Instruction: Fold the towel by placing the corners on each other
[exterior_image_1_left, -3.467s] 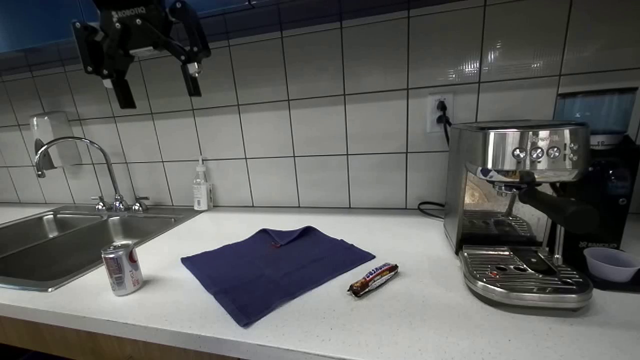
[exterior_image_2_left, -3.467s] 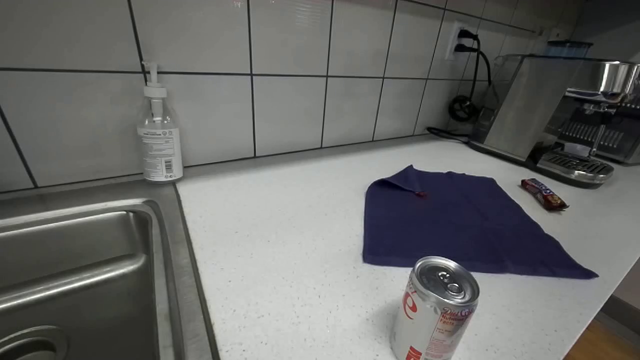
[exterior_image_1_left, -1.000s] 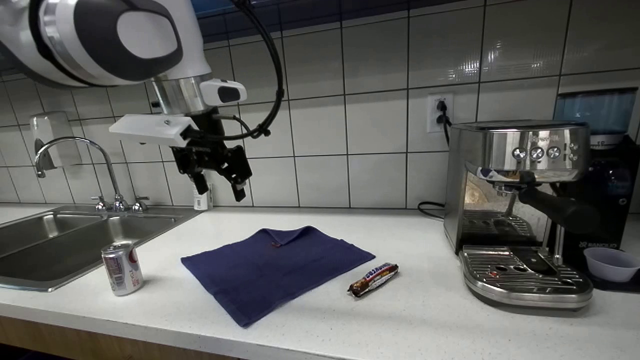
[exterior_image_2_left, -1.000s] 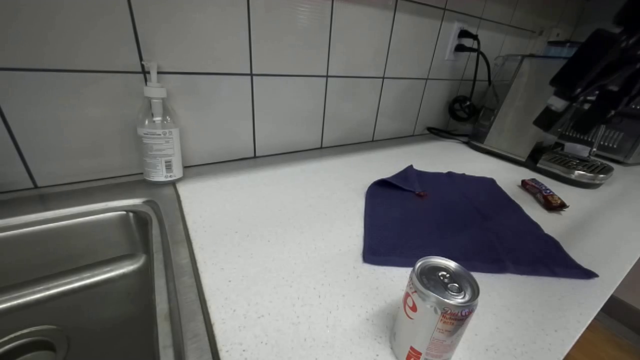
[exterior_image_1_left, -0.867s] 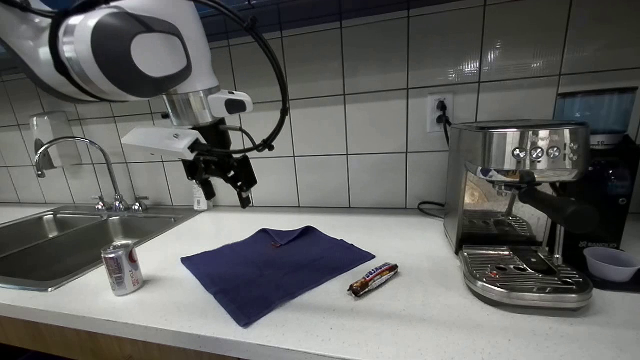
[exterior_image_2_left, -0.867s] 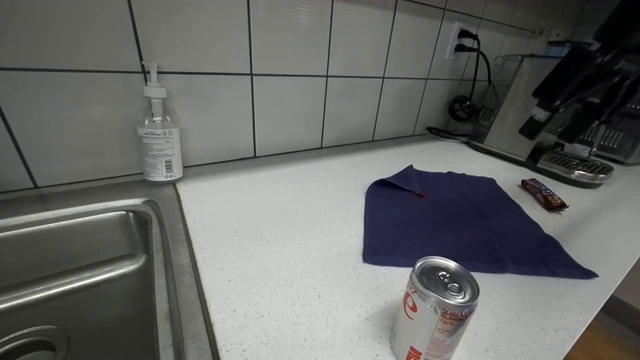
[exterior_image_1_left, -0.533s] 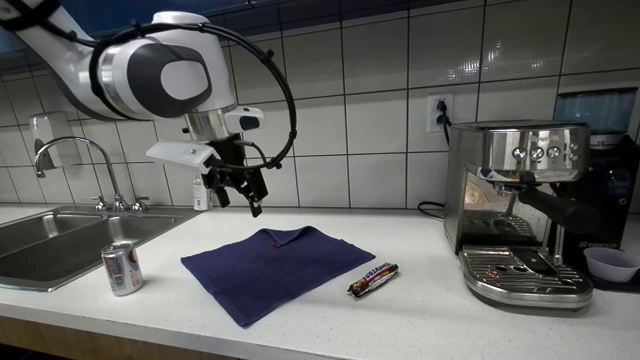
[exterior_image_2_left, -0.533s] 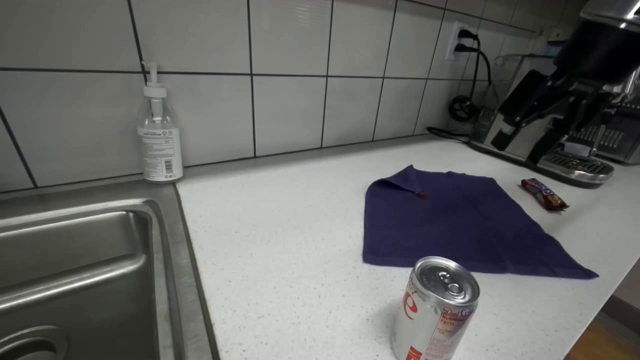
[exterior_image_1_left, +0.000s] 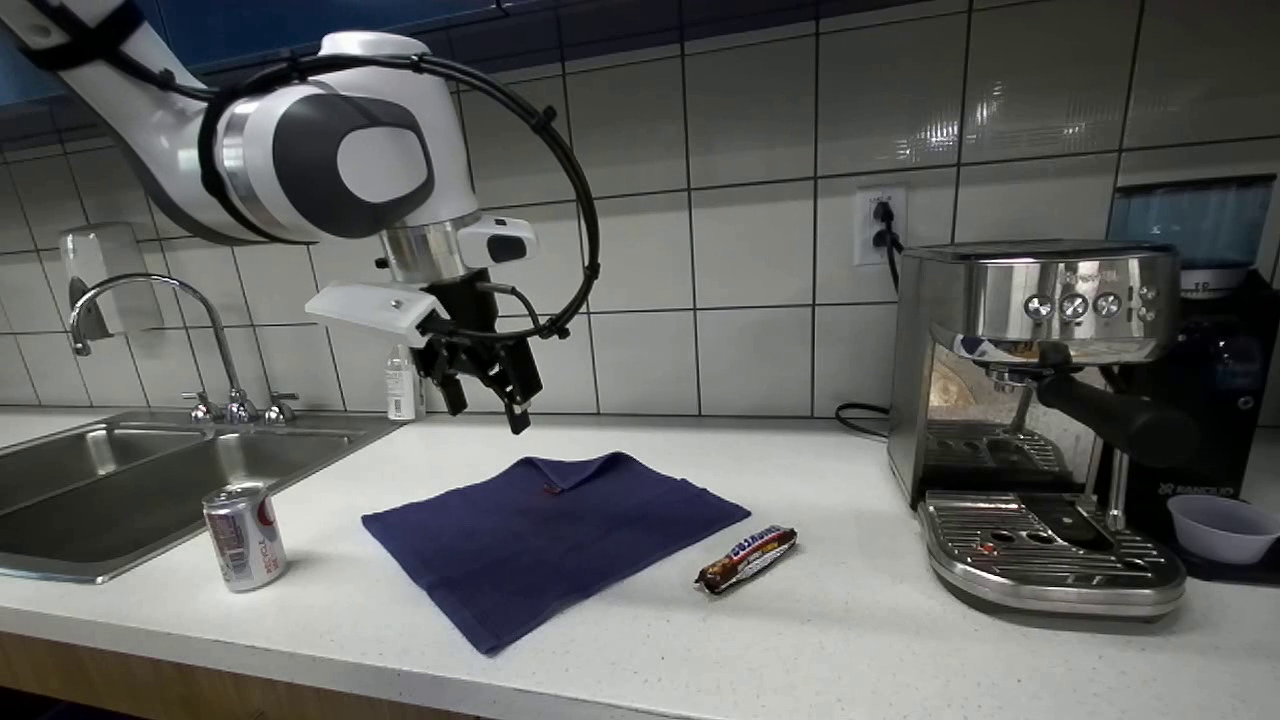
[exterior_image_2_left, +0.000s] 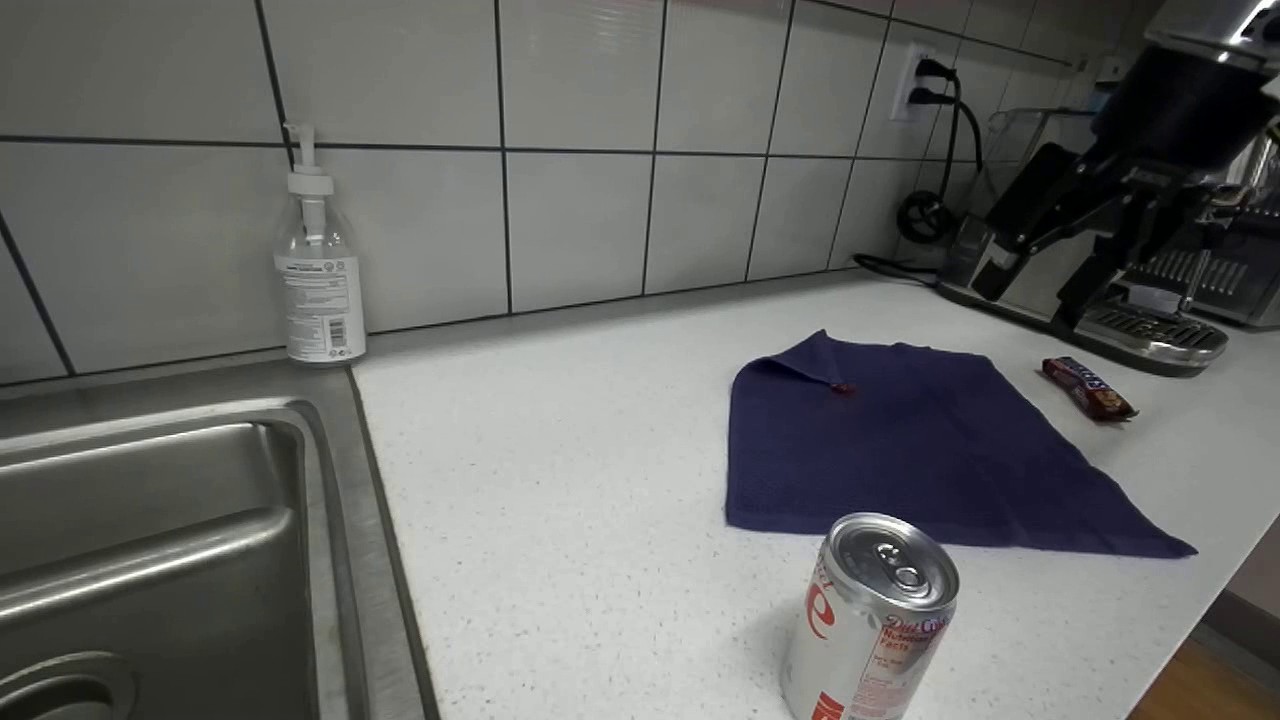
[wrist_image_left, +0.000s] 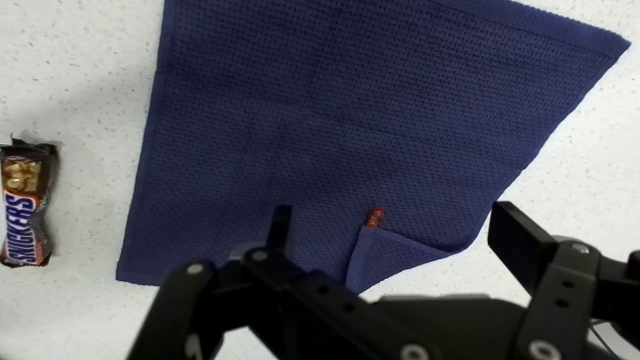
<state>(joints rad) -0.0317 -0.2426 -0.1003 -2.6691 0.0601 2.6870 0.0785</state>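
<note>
The navy blue towel (exterior_image_1_left: 560, 550) lies flat on the counter in both exterior views. At its wall-side edge a corner (wrist_image_left: 387, 257) is turned back onto the cloth, with a small red tag (wrist_image_left: 375, 217) at its tip. Other corners lie flat: one points toward the can (exterior_image_1_left: 372, 520), one toward the counter's front edge (exterior_image_1_left: 488, 643). Above the wall-side part of the towel hangs my gripper (exterior_image_1_left: 487, 416), tilted and clear of the cloth. Its fingers stand wide apart with nothing between them. The wrist view frames the turned-back corner below and between the fingertips (wrist_image_left: 520, 240).
A silver can (exterior_image_1_left: 245, 538) stands between sink (exterior_image_1_left: 330, 440) and towel. A Snickers bar (exterior_image_1_left: 746, 560) lies by the towel's coffee-machine side. The coffee machine (exterior_image_1_left: 1040, 300) stands beyond it. A pump bottle (exterior_image_2_left: 318, 270) stands by the tiled wall.
My arm has come down from high up and moved across toward the towel, the gripper now tilted. It has slowed over the last half second. The towel has not moved.
</note>
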